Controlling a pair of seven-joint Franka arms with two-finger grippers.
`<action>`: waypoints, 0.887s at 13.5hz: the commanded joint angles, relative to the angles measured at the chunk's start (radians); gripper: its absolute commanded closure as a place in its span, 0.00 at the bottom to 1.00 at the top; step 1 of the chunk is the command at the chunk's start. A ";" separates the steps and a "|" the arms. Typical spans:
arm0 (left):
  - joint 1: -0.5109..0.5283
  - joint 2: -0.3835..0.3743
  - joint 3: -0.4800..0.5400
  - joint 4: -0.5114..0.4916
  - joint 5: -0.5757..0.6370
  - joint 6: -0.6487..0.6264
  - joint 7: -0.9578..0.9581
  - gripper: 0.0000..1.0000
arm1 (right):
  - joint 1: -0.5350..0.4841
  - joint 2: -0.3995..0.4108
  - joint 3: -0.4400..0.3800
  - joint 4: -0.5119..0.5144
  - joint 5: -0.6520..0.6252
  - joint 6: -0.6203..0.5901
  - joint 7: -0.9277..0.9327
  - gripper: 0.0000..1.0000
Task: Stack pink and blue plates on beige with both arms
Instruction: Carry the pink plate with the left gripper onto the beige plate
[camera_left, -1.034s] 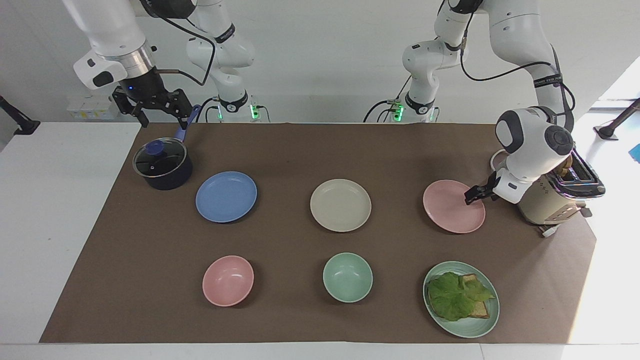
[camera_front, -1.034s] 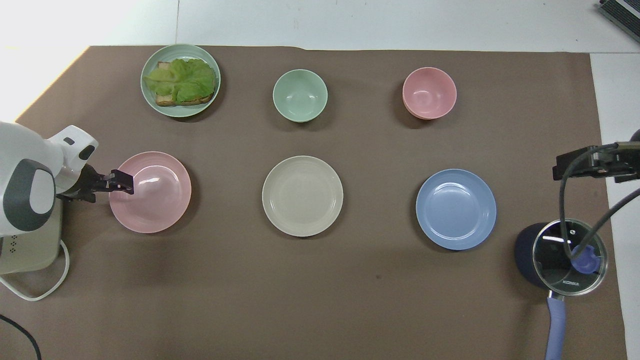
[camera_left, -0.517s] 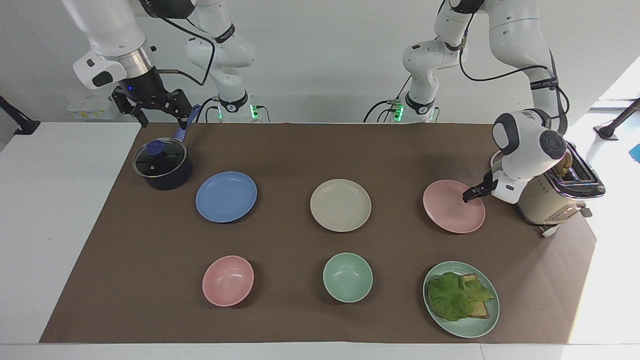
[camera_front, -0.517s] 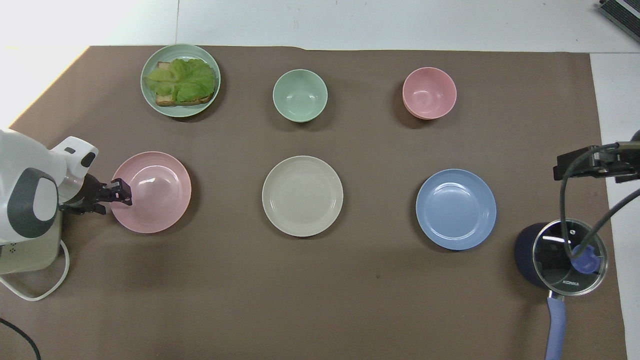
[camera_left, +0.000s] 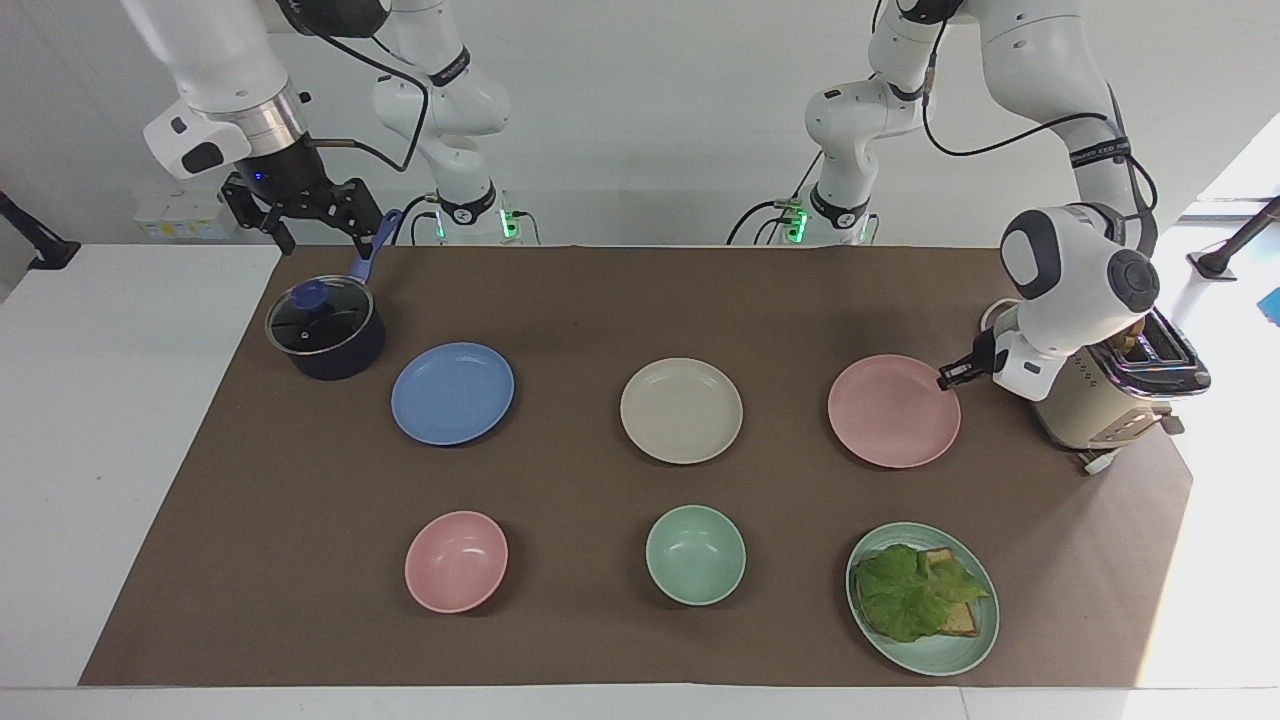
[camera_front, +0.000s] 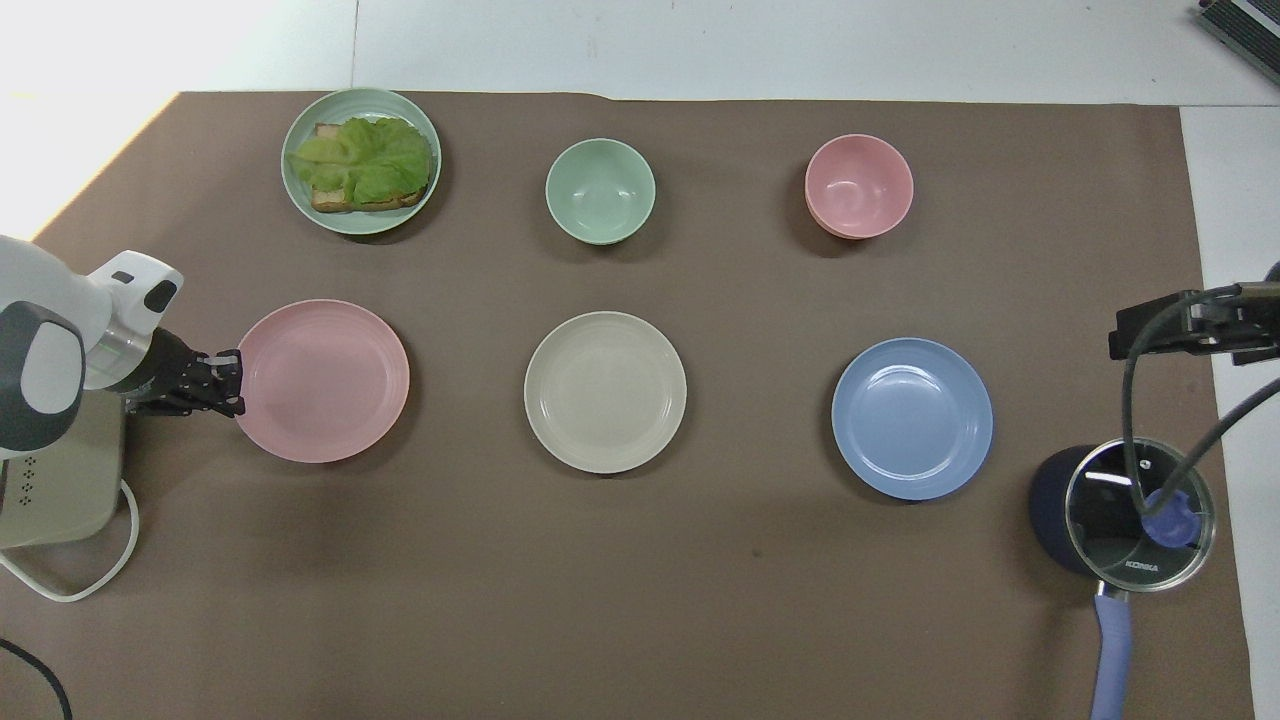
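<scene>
At left hand (camera_left: 947, 377), pink plate (camera_left: 893, 412) rim gripped

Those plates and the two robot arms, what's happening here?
The left tool is shut on the rim of the pink plate, lifting it toward the beige plate mid-table. The blue plate lies untouched. The right tool waits open above the lidded pot.

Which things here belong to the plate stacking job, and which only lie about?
Belong:
pink plate, gripped at its rim by the left gripper
blue plate
beige plate

Only lying about:
pink bowl
green bowl
sandwich plate
pot
toaster
</scene>
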 joint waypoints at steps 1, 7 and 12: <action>-0.034 -0.017 -0.010 0.126 -0.065 -0.203 -0.066 1.00 | -0.012 -0.022 0.003 -0.024 0.020 0.015 0.014 0.00; -0.269 -0.064 -0.082 0.131 -0.087 -0.187 -0.282 1.00 | -0.012 -0.022 0.002 -0.024 0.020 0.015 0.014 0.00; -0.443 0.008 -0.079 0.010 -0.119 0.155 -0.298 1.00 | -0.012 -0.022 0.002 -0.024 0.019 0.015 0.014 0.00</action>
